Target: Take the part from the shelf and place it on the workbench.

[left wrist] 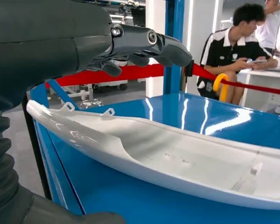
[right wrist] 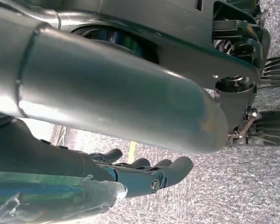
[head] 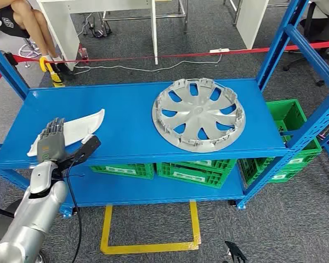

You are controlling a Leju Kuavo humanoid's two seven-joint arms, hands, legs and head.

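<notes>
Head view alone shows hubcap (head: 198, 114) beside white part (head: 74, 130).

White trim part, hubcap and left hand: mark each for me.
White trim part (head: 86, 125), head view, on its flat pale face near the pointed end.
Hubcap (head: 199, 113), head view, on its central hub.
Left hand (head: 51, 140), head view, on the back of the hand.

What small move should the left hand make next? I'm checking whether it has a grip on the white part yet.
Probably lower and close the left hand: its fingers hang apart above the white part, which lies flat on the blue shelf, not gripped.
</notes>
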